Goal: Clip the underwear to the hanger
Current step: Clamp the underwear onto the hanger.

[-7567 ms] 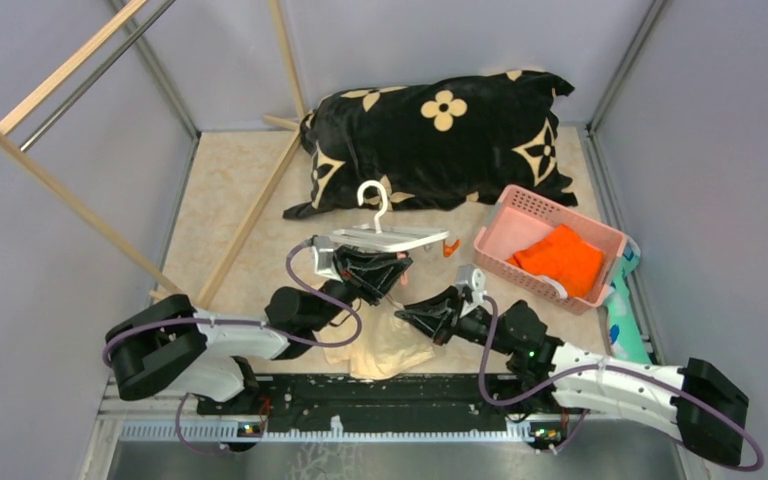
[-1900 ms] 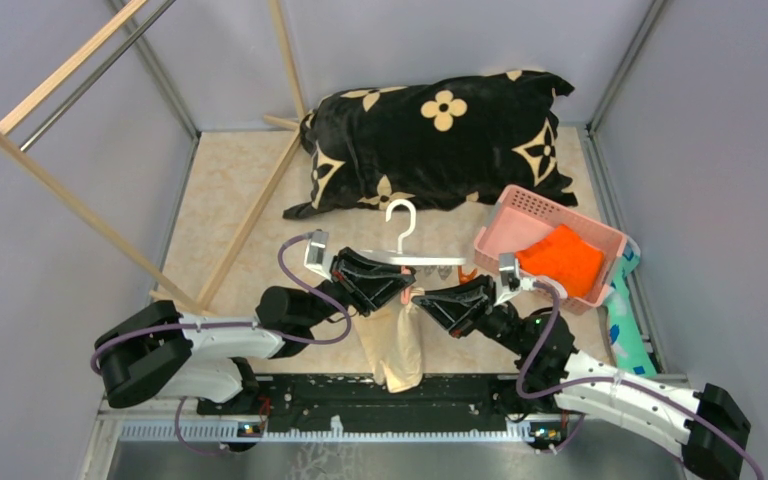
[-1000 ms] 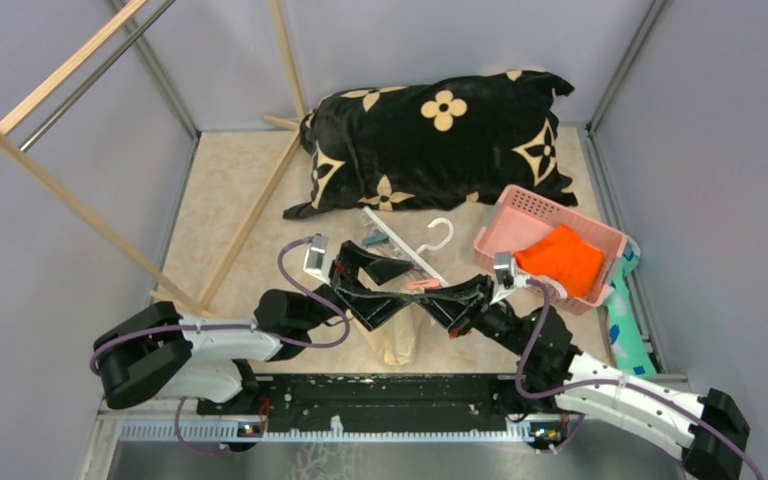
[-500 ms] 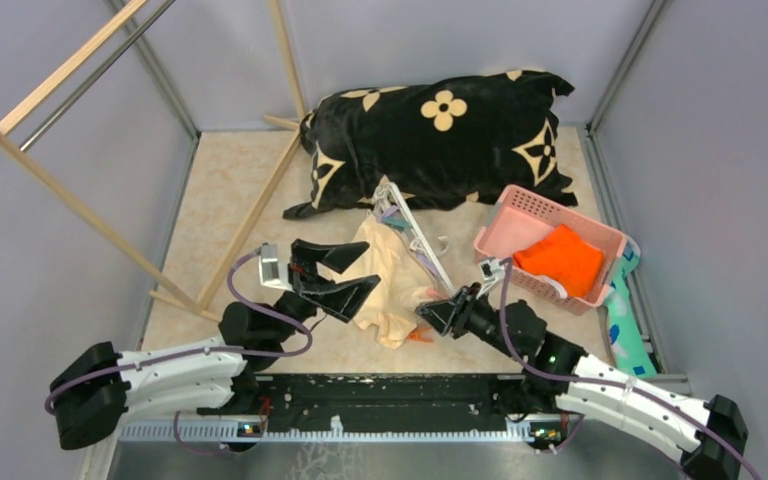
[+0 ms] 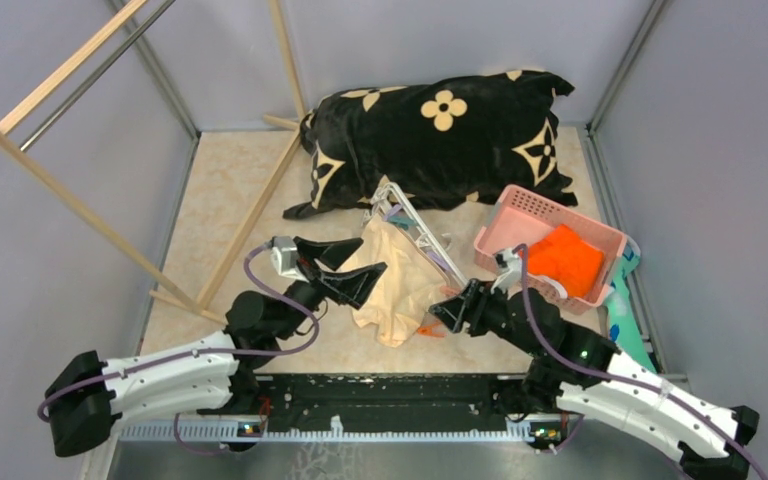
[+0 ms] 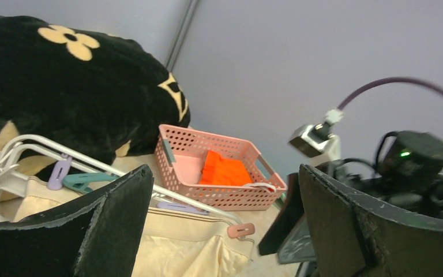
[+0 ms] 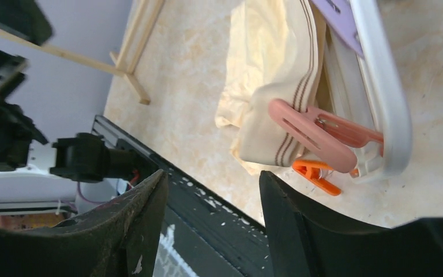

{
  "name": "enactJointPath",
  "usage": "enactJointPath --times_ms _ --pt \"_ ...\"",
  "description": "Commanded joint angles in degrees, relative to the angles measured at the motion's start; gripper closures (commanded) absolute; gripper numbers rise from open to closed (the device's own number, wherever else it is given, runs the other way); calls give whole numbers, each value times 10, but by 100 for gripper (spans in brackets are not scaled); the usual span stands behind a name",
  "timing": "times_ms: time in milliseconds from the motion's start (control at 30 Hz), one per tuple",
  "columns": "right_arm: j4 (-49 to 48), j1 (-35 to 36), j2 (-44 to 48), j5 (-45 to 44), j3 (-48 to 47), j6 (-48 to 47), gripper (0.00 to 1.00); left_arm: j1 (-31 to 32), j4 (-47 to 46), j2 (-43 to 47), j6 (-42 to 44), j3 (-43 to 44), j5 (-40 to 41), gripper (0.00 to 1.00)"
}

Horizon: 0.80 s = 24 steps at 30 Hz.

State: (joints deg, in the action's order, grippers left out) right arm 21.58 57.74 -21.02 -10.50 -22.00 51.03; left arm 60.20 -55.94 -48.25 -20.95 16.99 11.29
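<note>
The white hanger [image 5: 415,232] lies flat on the table, its far end against the pillow. The cream underwear [image 5: 392,285] is spread beside and under it. In the right wrist view a pink clip [image 7: 311,135] bites the striped waistband of the underwear [image 7: 271,75] at the corner of the hanger [image 7: 383,98], and an orange clip [image 7: 317,173] lies loose below it. My left gripper [image 5: 365,258] hovers wide open over the underwear's left edge, holding nothing. My right gripper [image 5: 448,305] is open just right of the clipped corner, with nothing in it.
A pink basket [image 5: 600,240] holding an orange cloth [image 5: 560,258] stands right of the hanger. A black flowered pillow [image 5: 440,135] lies at the back. A wooden rack [image 5: 90,215] leans at the left. The black rail [image 5: 390,385] runs along the near edge.
The hanger with the underwear has dropped from between the grippers onto the table. The right gripper has opened and pulled back right. The left arm swung away left, then came nearer.
</note>
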Motion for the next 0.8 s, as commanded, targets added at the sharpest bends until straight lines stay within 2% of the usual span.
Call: enactJointPath --times_ms 0,167,300,333,367,433,500,667,767 --pt "135 6 -7 -33 -112 -33 40 -4 109 -4 2 54 51 0" --pt "213 6 -58 -73 -218 -65 40 -6 324 -43 -24 173 77 0" --pt "225 -2 -169 -105 -286 -138 44 -7 367 -53 -27 204 64 0" --pt "221 -29 -205 -97 -306 -163 46 -7 371 -49 -28 204 62 0" --pt "212 -66 -239 -61 -321 -194 46 -7 376 -45 -29 205 59 0" --pt "171 -166 -298 65 -340 -256 47 -8 389 -33 -32 205 55 0" --pt "117 -236 -335 148 -340 -286 48 -8 406 -23 -38 209 52 0" --pt "60 -317 -435 310 -350 -331 48 -8 445 -4 -42 214 42 0" --pt "58 -327 -461 344 -343 -352 48 -8 456 5 -40 214 44 0"
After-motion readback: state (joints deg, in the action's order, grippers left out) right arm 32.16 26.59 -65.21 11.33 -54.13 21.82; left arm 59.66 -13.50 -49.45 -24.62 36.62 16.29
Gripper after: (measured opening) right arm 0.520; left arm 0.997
